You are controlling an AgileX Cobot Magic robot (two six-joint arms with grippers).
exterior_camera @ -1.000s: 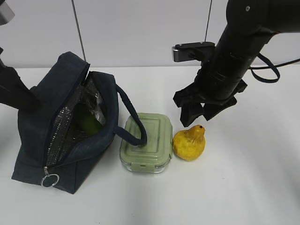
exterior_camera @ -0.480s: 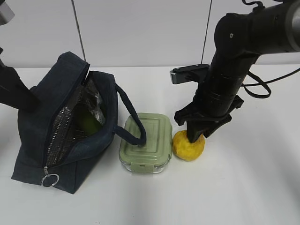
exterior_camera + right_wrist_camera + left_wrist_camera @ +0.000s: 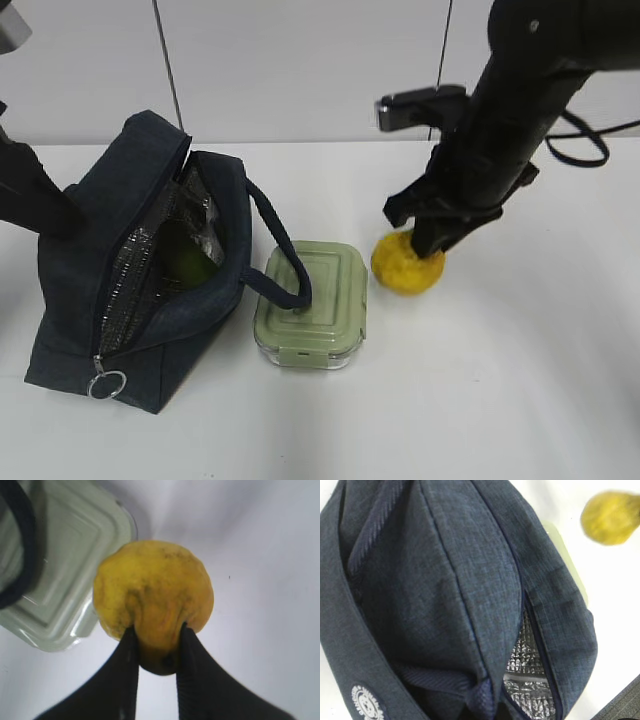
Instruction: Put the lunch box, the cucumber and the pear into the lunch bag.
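Observation:
The navy lunch bag (image 3: 80, 290) stands open at the left, its foil lining showing. The dark green cucumber (image 3: 185, 258) lies inside it. The lunch box (image 3: 310, 305) with the sage-green lid sits right of the bag, with the bag's strap (image 3: 285, 250) draped on the lid. My right gripper (image 3: 425, 240) is shut on the neck of the yellow pear (image 3: 405, 268) and holds it just right of the box. The right wrist view shows its fingers pinching the pear (image 3: 152, 595). My left gripper (image 3: 487, 712) is buried in the bunched bag fabric (image 3: 445, 580) at the bag's rear top.
The zipper's ring pull (image 3: 107, 384) hangs at the bag's front corner. The white table (image 3: 500, 400) stretches in front and to the right. A white panelled wall (image 3: 300, 60) stands behind. The lunch box corner (image 3: 60, 555) lies close left of the pear.
My right gripper came down over the pear, shut on its neck and has carried it up and back, away from the lunch box side. The left arm and the bag have not moved.

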